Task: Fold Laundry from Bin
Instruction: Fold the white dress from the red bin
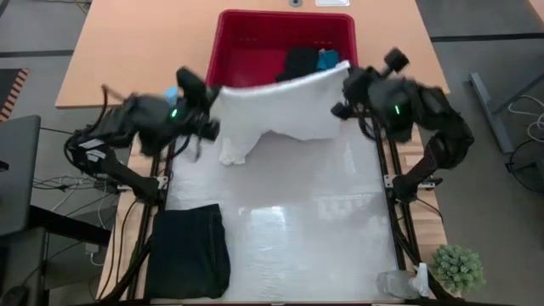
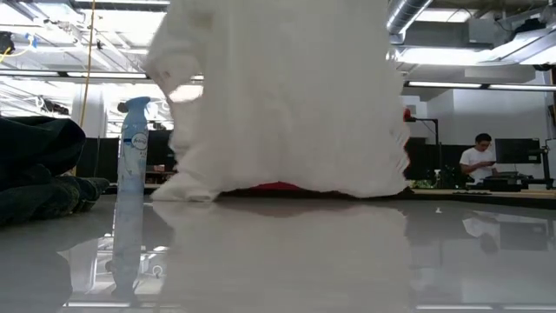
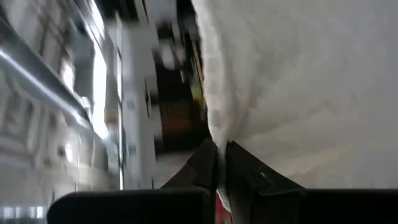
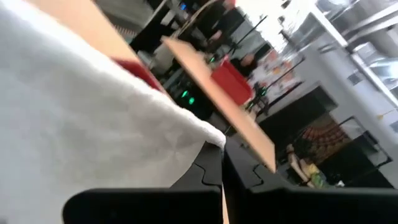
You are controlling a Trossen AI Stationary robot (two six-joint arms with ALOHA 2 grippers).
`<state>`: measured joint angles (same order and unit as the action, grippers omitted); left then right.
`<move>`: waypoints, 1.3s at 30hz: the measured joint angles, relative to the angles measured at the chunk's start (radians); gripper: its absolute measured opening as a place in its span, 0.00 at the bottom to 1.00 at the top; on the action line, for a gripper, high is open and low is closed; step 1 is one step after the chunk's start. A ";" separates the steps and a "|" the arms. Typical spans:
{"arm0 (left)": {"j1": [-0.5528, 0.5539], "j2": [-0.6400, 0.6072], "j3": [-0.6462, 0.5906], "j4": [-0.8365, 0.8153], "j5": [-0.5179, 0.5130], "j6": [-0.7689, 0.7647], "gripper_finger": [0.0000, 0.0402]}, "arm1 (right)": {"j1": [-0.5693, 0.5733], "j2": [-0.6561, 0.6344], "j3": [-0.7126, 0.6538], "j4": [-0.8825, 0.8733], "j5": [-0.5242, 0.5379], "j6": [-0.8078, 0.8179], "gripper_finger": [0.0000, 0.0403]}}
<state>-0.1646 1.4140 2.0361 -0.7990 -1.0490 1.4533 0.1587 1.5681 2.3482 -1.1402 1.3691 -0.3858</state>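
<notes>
A white crinkled garment [image 1: 280,106] hangs spread between my two grippers, just in front of the red bin [image 1: 229,51]. My left gripper [image 1: 211,95] is shut on its upper left corner and my right gripper [image 1: 344,78] on its upper right corner. In the low view the white garment [image 2: 287,104] fills the middle like a curtain. A black garment [image 1: 299,61] and a small bright blue item [image 1: 327,59] lie inside the bin. Another black garment [image 1: 191,251] lies folded at the table's near left. My left gripper pinches the garment's upper left corner [image 3: 214,134] between its two fingers, which lie level and come from the table's left. The cloth hangs below, and its lower left end [image 2: 187,187] reaches the table. My right gripper pinches the upper right corner [image 4: 211,137] between its two fingers, level, from the table's right. The top edge [image 1: 280,83] runs fairly straight across to the other gripper and the cloth hangs down from it.
A spray bottle [image 2: 132,174] stands at the table's near edge, close to a small green plant [image 1: 457,268]. The white table surface [image 1: 297,221] lies open in front of the hanging garment. A person [image 2: 478,161] sits far off in the room.
</notes>
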 joint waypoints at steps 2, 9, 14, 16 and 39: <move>-0.095 -0.005 0.000 0.022 0.008 -0.003 0.02 | 0.098 0.014 0.000 0.029 0.101 0.011 0.05; -0.340 -0.003 0.000 0.272 0.091 0.104 0.02 | 0.279 0.071 0.000 0.288 0.208 -0.175 0.05; -0.368 -0.038 0.000 0.459 0.223 0.114 0.02 | 0.242 0.073 0.000 0.425 0.206 -0.351 0.05; -0.315 -0.065 0.000 0.430 0.220 0.041 0.02 | 0.195 0.066 0.000 0.394 0.200 -0.340 0.05; 0.664 0.036 -0.604 -0.103 0.895 -0.629 0.02 | -0.551 0.075 -0.666 -0.161 -0.714 0.532 0.05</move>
<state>0.4992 1.4499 1.4322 -0.9018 -0.1539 0.8239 -0.3927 1.6436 1.6821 -1.3013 0.6548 0.1457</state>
